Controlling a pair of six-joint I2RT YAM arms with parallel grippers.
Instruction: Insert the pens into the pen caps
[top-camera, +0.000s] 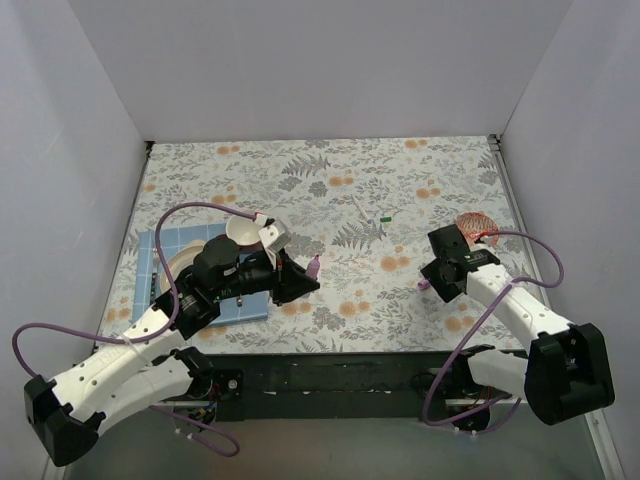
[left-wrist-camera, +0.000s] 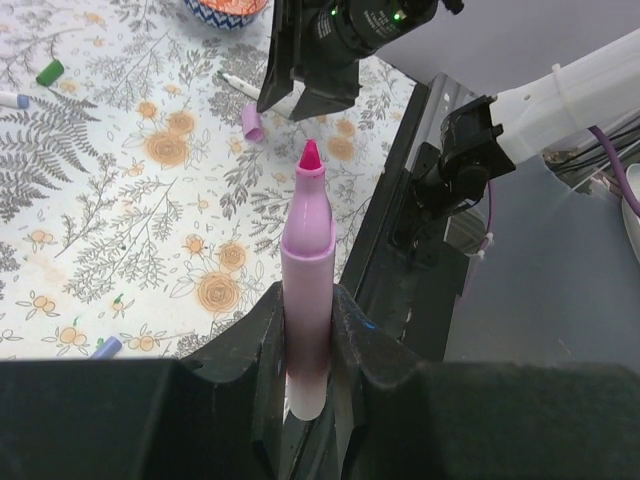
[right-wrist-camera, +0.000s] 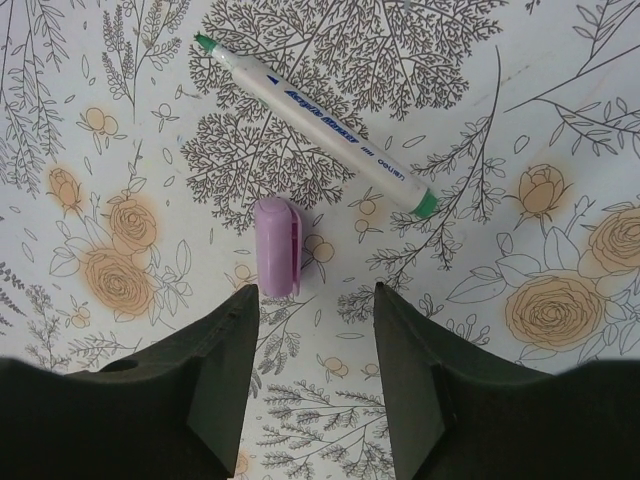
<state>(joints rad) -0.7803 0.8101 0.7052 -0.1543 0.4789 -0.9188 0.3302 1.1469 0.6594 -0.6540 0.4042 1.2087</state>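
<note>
The left jaws are closed narrow around the lower barrel of a thick pink marker pen (left-wrist-camera: 308, 240). It stands straight out from between them, its bare pink tip pointing upward. Across the floral table (top-camera: 330, 170), the right jaws hang partly open just above the cloth and hold nothing. A lilac pen cap (right-wrist-camera: 277, 245) lies on its side on the table directly ahead of them. Its near end sits about level with the fingertips, off-centre and nearer one finger than the other, and I can't see it touching either. Just beyond the cap a slim white pen (right-wrist-camera: 315, 125) with an uncovered green tip lies slanted on the cloth, near the cap but apart from it. A small green cap (left-wrist-camera: 50, 72) lies farther out on the table, well apart from both sets of jaws.
</note>
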